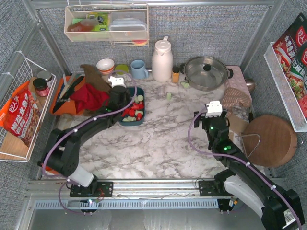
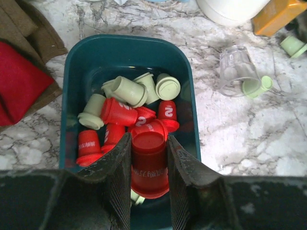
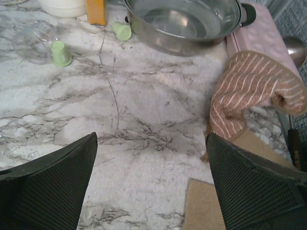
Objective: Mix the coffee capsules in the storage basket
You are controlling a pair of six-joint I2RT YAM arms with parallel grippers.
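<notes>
The dark teal storage basket [image 2: 72,72] holds several red and pale green coffee capsules [image 2: 127,91]; it shows in the top view too [image 1: 144,119]. My left gripper [image 2: 149,143] is over the basket's near end, shut on a red capsule [image 2: 149,165] held between its fingers. In the top view the left gripper [image 1: 120,96] covers the basket's left part. Loose green capsules lie on the marble [image 2: 256,87], [image 3: 58,52], [image 3: 122,31]. My right gripper [image 3: 151,143] is open and empty above bare marble, far right of the basket [image 1: 213,117].
A clear cup [image 2: 235,69] lies tipped right of the basket. A steel pot [image 1: 206,72], white jug [image 1: 162,60], blue mug [image 1: 139,69] and orange bottle [image 1: 176,75] stand at the back. Red and brown cloths [image 1: 88,96] lie left; a striped mitt [image 3: 249,96] and round board [image 1: 268,139] lie right.
</notes>
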